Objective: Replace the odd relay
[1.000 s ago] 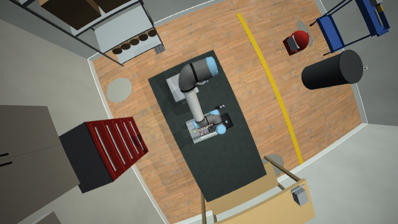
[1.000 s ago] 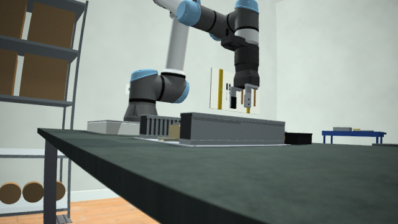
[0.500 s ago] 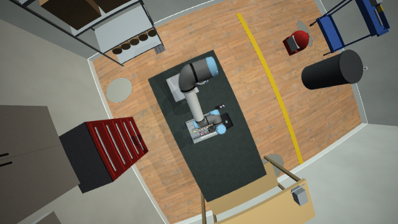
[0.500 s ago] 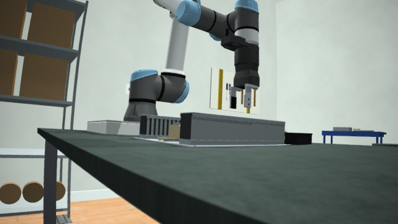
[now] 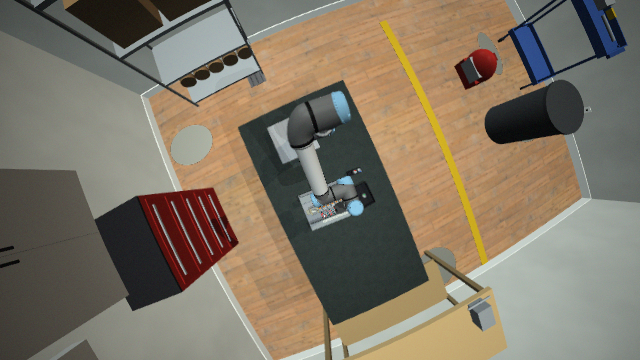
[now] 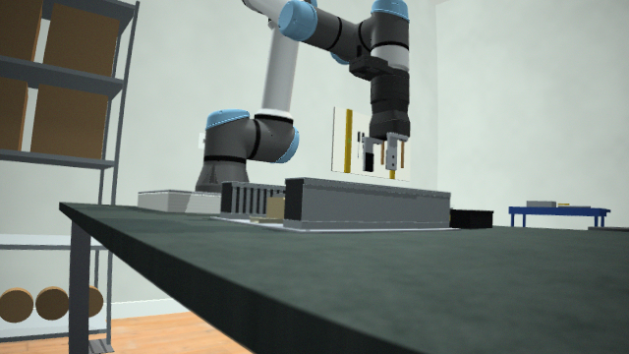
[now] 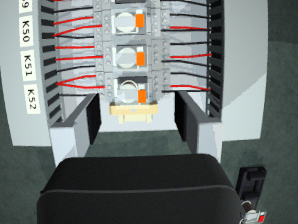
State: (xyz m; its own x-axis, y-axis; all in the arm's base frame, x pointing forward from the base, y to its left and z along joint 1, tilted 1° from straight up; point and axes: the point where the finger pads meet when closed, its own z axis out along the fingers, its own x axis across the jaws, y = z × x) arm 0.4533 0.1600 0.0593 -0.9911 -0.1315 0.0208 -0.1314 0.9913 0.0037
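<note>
Largest first, we have the dark green table (image 5: pixel 370 270) (image 6: pixel 344 275) spreading beneath the fingers, and the arm (image 5: pixel 312 170) (image 6: pixel 280 74) reaching over it. On the table lies the rack (image 5: pixel 303 201) (image 7: pixel 242 100), below the fingers. Its long grey wire duct (image 6: pixel 369 204) stands lower than the fingertips in the exterior view. Our gripper (image 6: pixel 379 169) (image 7: pixel 137 107) points down with its fingers wide apart and nothing between them, in the air above the rack.

Off to the fingers' right in the exterior view, and lower, sits the black tray (image 5: pixel 367 192) (image 6: pixel 472 219). From above we see a small pale spot in it, too small for us to name. A small black holder (image 7: pixel 252 182) lies on the table, beyond the right finger and low in the wrist view.

Three relays show in the row ahead of the fingers in the wrist view, beside labels K50, K51 and K52; the nearest relay (image 7: pixel 131 91) is at K52. A beige end piece (image 7: pixel 133 109) appears between the fingers, beyond it that relay. A loose relay (image 7: pixel 254 215) with a red button lies right of the fingers, partly cut off. Smallest, the three orange buttons all sit on the right side of their relays. How deep these sit we cannot tell.

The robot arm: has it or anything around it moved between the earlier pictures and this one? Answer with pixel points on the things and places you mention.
Nothing visibly changed. The arm (image 5: pixel 312 167) (image 6: pixel 281 74) hangs in the same pose, its gripper (image 6: pixel 380 169) (image 7: pixel 137 107) open above the work area, with nothing taken hold of or let go. The panel (image 5: pixel 310 221) (image 6: pixel 373 204) and the black tray (image 5: pixel 369 201) (image 6: pixel 472 219) stayed put too.
</note>
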